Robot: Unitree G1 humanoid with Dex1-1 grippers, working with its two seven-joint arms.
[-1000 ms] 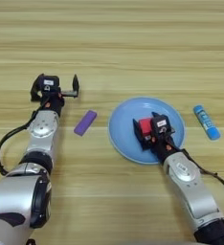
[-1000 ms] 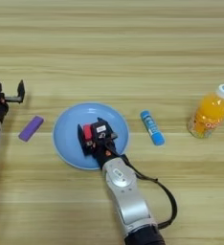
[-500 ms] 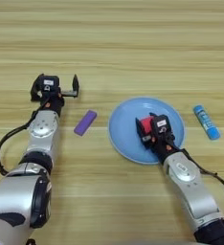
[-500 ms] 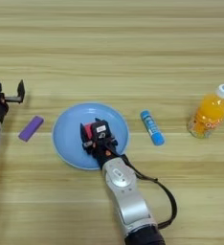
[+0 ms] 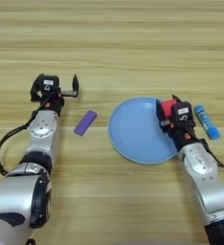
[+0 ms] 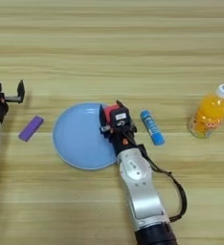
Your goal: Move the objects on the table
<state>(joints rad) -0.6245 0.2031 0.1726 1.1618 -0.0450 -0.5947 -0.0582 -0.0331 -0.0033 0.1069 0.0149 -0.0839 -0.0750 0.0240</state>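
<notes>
**Two grippers, one red cube held at the plate's right rim**

Four small objects spread over the wooden table (image 5: 133,38). Right of centre: right gripper (image 5: 167,111) closed on the small red cube (image 5: 168,106), black fingers on either side of it, above the right edge of the light-blue plate (image 5: 133,131). Just right of that gripper, flat on the wood: blue glue-stick tube (image 6: 152,127), angled from upper left to lower right, apart from the plate. Far right, seen only in the right eye view: upright orange-liquid bottle (image 6: 208,114) with white cap, well apart from the tube. Left of the plate: flat purple bar (image 5: 85,122), tilted, clear of the rim. Upper left of that bar: left gripper (image 5: 54,88), fingers spread wide, nothing between them, parked near the frame's left side.
</notes>
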